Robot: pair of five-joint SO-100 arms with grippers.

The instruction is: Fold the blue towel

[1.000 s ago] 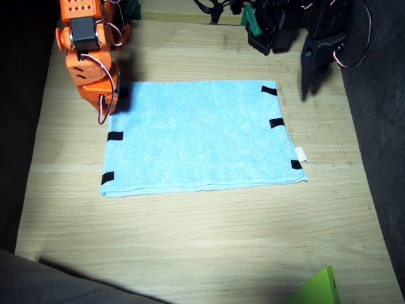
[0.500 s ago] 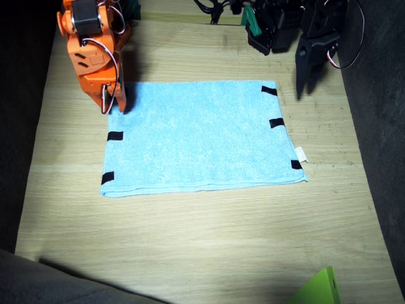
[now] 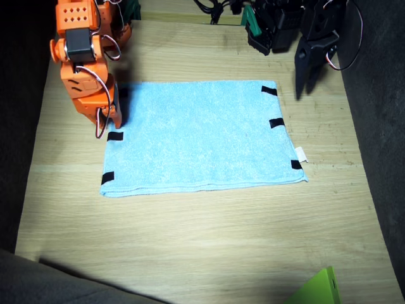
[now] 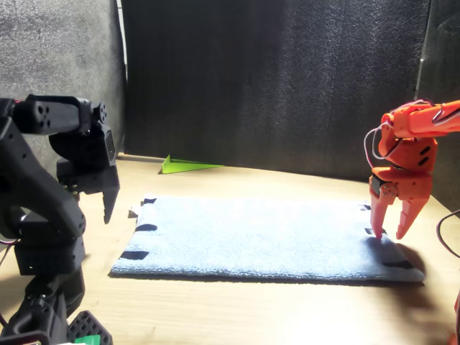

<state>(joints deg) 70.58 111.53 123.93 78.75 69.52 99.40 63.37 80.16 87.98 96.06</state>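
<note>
The blue towel [image 3: 202,136] lies flat and spread out on the wooden table, with black tape marks along both short edges and a white tag at one corner. In the front view the towel [image 4: 259,237] stretches between the two arms. My orange right gripper [image 3: 106,121] points down at the towel's short edge, near the middle tape mark. Its jaws stand apart, open, with the tips just above the cloth [image 4: 388,231]. My black left gripper [image 3: 308,79] hangs above the table beyond the towel's opposite far corner. It holds nothing, and its jaw gap is unclear [image 4: 110,208].
A bright green wedge [image 3: 316,288] lies at the table's near corner and also shows in the front view [image 4: 188,166]. Black motors and cables [image 3: 272,25] crowd the far edge. Dark walls surround the table [image 3: 209,247].
The right gripper has moved along the towel's short edge from the far corner towards the middle tape mark. The left gripper shifted slightly sideways a second ago and has kept moving slightly since.
</note>
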